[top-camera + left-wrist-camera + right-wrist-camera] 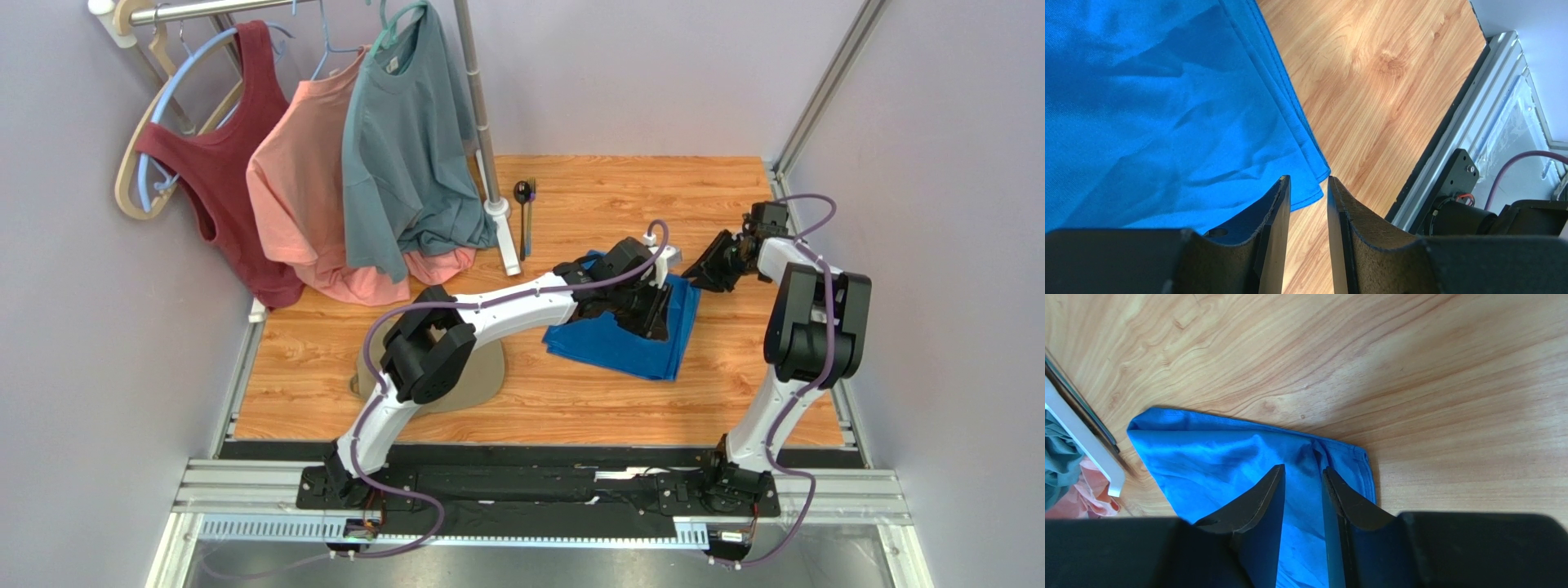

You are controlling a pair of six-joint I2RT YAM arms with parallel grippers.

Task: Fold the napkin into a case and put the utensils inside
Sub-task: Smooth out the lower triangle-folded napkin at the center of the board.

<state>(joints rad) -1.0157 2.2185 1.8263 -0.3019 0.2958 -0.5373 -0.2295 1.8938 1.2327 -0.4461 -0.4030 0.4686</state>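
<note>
Napkin: the napkin (610, 346) lies folded into a rough rectangle on the wooden counter (687, 184), right of centre, with several layers stacked along one edge in the left wrist view.
Handling: it looks thin, soft and very light, with a slight sheen. It would probably slide on the smooth wood and sag if lifted. The layers could separate.
Where to hold: the best hold is probably a corner or the stacked edge, pinching all layers together. A pinch in the flat middle would only bunch the cloth.
Left gripper: the left gripper (1309, 181) hovers just beside the napkin's layered corner. Its jaws are a narrow gap apart, bare wood shows between them, and nothing is held.
Right gripper: the right gripper (1303, 471) is over another corner. Its jaws are slightly parted, the cloth is puckered into a small ridge beneath them, and they grip nothing.
Utensils: the black-bowled spoon (523, 194) and the fork (530, 230) lie side by side at the far edge, near the clothes rack base (507, 239) and well apart from the napkin.
Utensil handling: both are slender, rigid and light, and each is probably best pinched across the handle.
Stage: judging by its shape, the napkin is not yet a narrow case.
</note>
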